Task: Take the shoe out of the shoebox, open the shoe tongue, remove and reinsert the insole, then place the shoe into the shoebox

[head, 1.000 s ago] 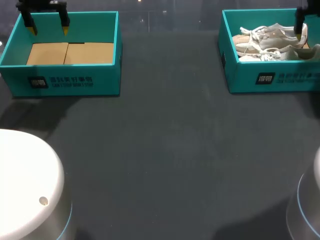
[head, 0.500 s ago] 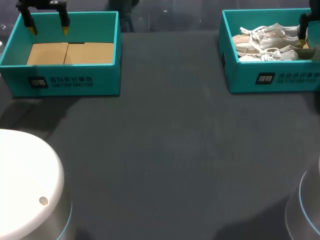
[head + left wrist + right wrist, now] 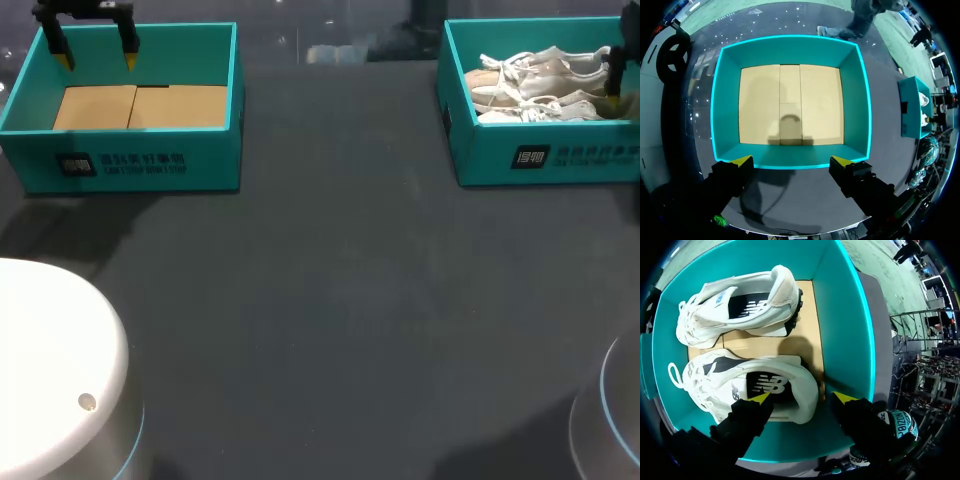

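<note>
Over the shoebox [image 3: 540, 160] at the far right of the counter [image 3: 330, 300], my right jaws hang wide apart, holding nothing. Two white shoes lie side by side inside it. The near shoe [image 3: 750, 385] is the one under me, its heel toward the box's end wall [image 3: 847, 330]. One yellow fingertip [image 3: 760, 398] sits above the dark insole [image 3: 765, 385] at the heel opening. The other is above the narrow strip between heel and wall. That straddle suits a pinch on the heel collar, so I judge the step in hand is the first pick-up.

To do it well I would descend straight at this spacing, so the inner finger enters the opening and the outer one slips down the gap without scraping the wall. The gap looks tight, so a small shift toward the toe may help. I would close only once both fingers are past the collar edge, and firmly, since the padded rim will likely give. Then I would lift vertically until the sole clears the rim, watching that the laces [image 3: 692, 385] do not drag the second shoe [image 3: 740, 305] just beside it.

My left jaws, also wide and empty, hover above the rim of the empty box [image 3: 790, 50] at far left, well apart from the work.
</note>
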Controlling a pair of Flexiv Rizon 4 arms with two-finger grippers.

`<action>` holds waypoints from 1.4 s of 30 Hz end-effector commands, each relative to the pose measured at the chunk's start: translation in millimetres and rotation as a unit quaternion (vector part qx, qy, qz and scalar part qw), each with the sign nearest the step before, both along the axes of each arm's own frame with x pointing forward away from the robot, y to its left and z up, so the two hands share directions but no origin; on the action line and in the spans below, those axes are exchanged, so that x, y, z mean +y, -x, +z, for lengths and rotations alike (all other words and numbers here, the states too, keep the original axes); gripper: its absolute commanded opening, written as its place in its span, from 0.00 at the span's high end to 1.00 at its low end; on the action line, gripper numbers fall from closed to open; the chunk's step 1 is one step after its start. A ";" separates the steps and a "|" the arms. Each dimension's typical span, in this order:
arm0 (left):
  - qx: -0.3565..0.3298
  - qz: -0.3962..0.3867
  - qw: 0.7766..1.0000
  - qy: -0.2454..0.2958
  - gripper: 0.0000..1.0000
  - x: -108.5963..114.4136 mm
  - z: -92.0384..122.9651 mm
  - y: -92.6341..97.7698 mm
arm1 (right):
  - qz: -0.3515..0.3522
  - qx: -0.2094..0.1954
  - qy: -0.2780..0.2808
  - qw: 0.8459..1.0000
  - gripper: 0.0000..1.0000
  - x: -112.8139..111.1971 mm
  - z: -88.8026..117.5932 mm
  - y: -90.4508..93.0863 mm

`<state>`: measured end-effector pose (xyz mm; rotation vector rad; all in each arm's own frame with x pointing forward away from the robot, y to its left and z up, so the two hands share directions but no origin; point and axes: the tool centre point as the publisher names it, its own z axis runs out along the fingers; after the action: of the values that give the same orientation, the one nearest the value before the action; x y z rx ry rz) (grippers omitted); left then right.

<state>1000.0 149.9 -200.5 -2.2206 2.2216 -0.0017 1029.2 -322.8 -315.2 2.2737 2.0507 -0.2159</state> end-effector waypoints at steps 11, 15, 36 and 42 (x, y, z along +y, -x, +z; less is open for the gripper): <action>0.000 0.000 1.000 0.000 0.00 0.0 0.3 0.0 | 0.003 0.009 -0.014 1.000 0.27 -2.7 -27.1 0.9; 0.000 0.000 1.000 0.000 0.00 0.0 0.3 0.0 | -0.001 0.014 -0.018 1.000 0.33 -4.8 -33.4 1.6; 0.000 0.000 1.000 0.000 0.00 0.0 0.3 0.0 | -0.013 0.016 -0.024 0.999 1.00 -7.4 -39.2 2.2; 0.000 0.000 1.000 0.000 0.00 0.0 0.3 0.0 | -0.023 0.004 -0.010 1.000 1.00 -11.5 -27.0 4.8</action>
<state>1000.0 149.9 -200.5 -2.2207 2.2215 -0.0017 1030.6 -335.6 -351.7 2.3437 2.0249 -0.2142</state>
